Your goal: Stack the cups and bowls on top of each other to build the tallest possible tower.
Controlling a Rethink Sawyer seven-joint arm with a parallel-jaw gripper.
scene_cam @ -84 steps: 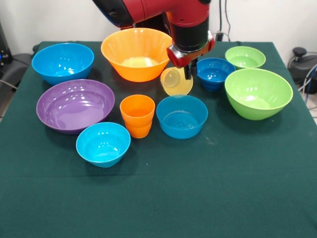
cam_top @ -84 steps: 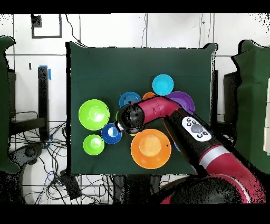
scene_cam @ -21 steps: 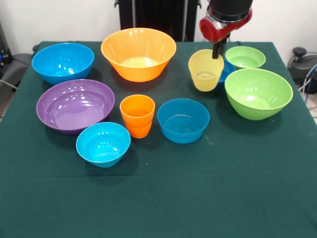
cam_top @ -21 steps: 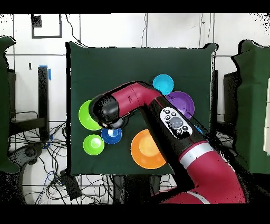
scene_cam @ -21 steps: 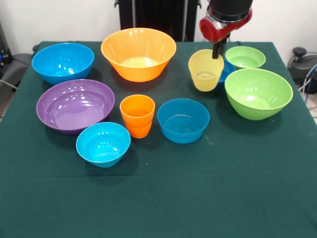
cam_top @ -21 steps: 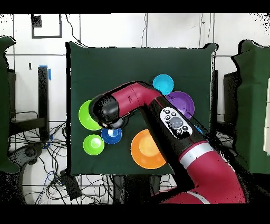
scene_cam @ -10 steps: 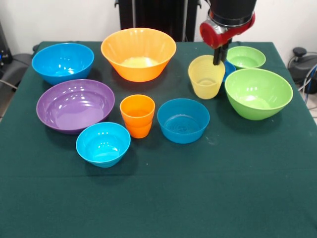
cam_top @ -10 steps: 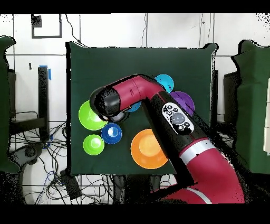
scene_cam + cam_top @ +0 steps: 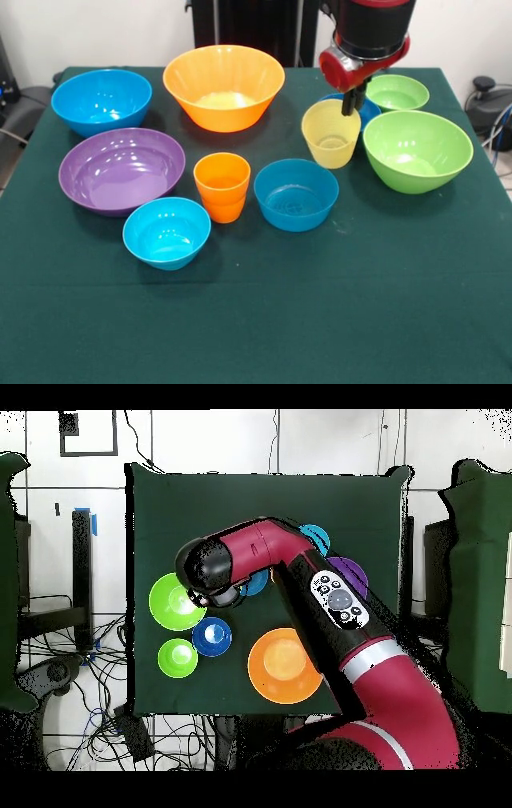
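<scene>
My gripper (image 9: pixel 350 104) is shut on the far rim of the translucent pale yellow cup (image 9: pixel 330 134) and holds it upright between the large lime green bowl (image 9: pixel 417 150) and a light blue small bowl (image 9: pixel 295 194). The dark blue small bowl (image 9: pixel 366 110) sits right behind the cup. The orange cup (image 9: pixel 222 186) stands mid-table. The large orange bowl (image 9: pixel 223 86), large blue bowl (image 9: pixel 102 100), purple bowl (image 9: pixel 122 169), second light blue bowl (image 9: pixel 166 232) and small lime green bowl (image 9: pixel 396 92) stand apart. In the overhead view the arm (image 9: pixel 250 554) hides the gripper and the cup.
The dark green table (image 9: pixel 320 320) is bare along its near half in the front view. In the overhead view the large green bowl (image 9: pixel 172 606), dark blue bowl (image 9: pixel 212 636), small green bowl (image 9: pixel 177 657) and orange bowl (image 9: pixel 285 666) show beside the arm.
The yellow cup, tilted near the orange bowl earlier, is now upright and carried to the right. In the last half second it moved slightly down and left with the gripper.
</scene>
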